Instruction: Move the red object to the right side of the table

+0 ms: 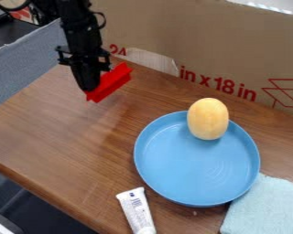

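The red object [109,82] is a narrow bright red bar held tilted above the left part of the wood-grain table [63,137]. My gripper [91,84] comes down from the upper left on a black arm and is shut on the bar's left end. The bar hangs clear of the tabletop, in front of the cardboard box. Its right end points up and away from me.
A blue plate [198,169] with a tan egg-shaped thing [208,118] sits right of centre. A brown cardboard box [222,55] with red lettering lines the back. A white tube [135,210] lies at the front edge, a light blue cloth [269,210] at the front right.
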